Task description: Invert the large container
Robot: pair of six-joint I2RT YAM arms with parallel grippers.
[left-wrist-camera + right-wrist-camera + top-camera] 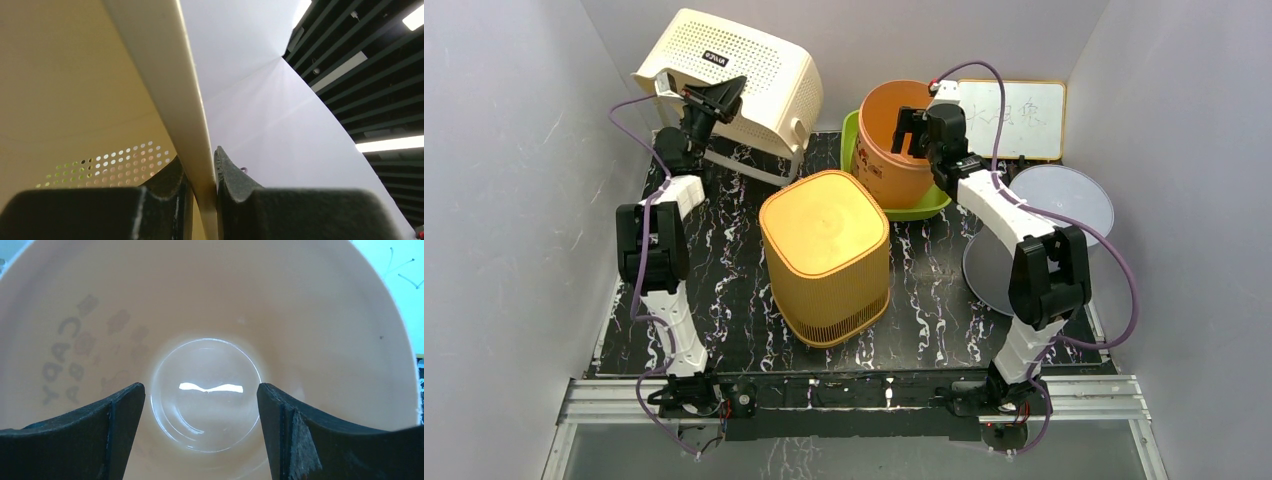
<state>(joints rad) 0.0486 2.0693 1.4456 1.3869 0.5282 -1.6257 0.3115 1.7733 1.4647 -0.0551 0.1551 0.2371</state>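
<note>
The large container (754, 70), a cream basket with perforated walls, is tipped on its side at the back left, its rim raised off the table. My left gripper (728, 93) is shut on its rim; in the left wrist view the cream rim (170, 75) runs between the two pads of the left gripper (202, 186), which press on either side. My right gripper (911, 128) hangs open over the mouth of an orange bucket (886, 170). In the right wrist view the right gripper (201, 390) holds nothing, and the bucket's empty inside (300, 305) shows below.
A yellow-orange basket (824, 250) stands upside down mid-table. The orange bucket sits in a green tray (924, 208). A whiteboard (1024, 115) leans at the back right, with a grey round disc (1064, 195) in front of it. White walls close in on three sides.
</note>
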